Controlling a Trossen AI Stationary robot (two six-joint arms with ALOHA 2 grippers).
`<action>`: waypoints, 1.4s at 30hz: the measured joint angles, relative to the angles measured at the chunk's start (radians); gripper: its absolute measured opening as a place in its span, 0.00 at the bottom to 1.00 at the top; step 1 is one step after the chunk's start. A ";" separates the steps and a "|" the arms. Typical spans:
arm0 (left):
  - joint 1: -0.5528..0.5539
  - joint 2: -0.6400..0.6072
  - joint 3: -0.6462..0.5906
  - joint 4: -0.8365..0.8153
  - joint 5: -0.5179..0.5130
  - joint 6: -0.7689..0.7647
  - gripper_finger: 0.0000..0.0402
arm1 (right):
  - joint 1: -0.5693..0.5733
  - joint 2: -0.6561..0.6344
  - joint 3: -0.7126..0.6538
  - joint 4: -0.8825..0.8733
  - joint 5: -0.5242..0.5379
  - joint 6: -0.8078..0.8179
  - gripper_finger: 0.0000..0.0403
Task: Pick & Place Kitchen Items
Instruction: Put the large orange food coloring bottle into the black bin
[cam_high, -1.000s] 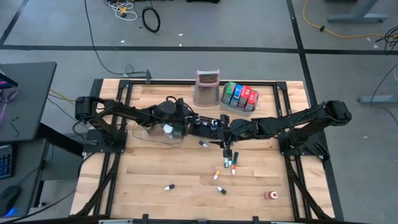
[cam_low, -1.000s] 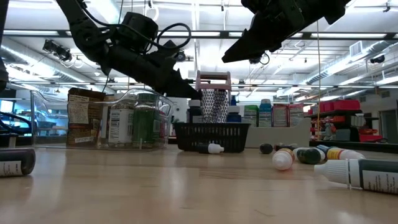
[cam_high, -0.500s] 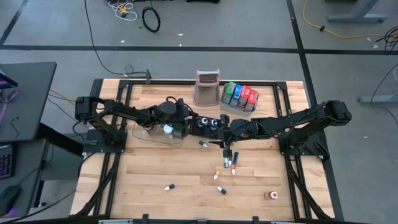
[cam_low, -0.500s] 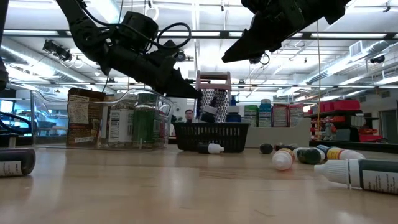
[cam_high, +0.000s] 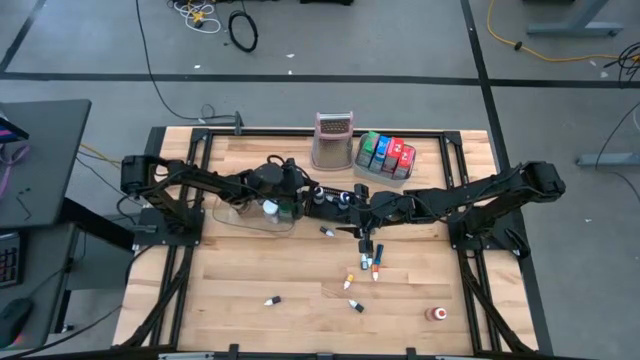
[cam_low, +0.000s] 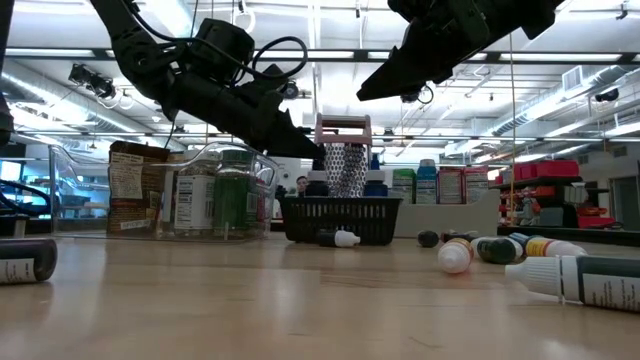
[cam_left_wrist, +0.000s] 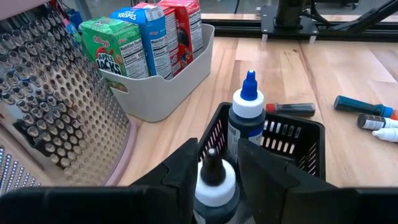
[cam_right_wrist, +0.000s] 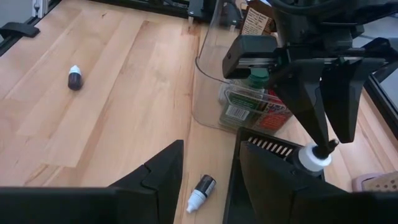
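Hovering over the black mesh basket (cam_left_wrist: 292, 134), the left gripper (cam_left_wrist: 214, 165) has its fingers slightly parted around an upright black-capped bottle (cam_left_wrist: 213, 183) standing inside, while the right gripper (cam_right_wrist: 208, 165) waits half-open, empty, beside it

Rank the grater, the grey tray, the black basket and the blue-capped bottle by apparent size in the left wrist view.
1. Grater, though nearness to the camera inflates it.
2. Grey tray.
3. Black basket, partly hidden, so its place against the tray is unsure.
4. Blue-capped bottle.
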 joint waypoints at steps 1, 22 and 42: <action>0.000 0.000 0.000 0.000 0.000 0.000 0.31 | 0.000 0.000 0.000 -0.001 0.000 0.001 0.42; 0.000 0.000 0.000 -0.001 0.000 0.038 0.31 | 0.166 -0.293 -0.144 -0.206 -0.640 -0.109 0.42; 0.000 -0.001 0.000 0.002 0.000 -0.026 0.31 | 0.304 -0.643 -0.715 0.414 -0.987 0.139 0.42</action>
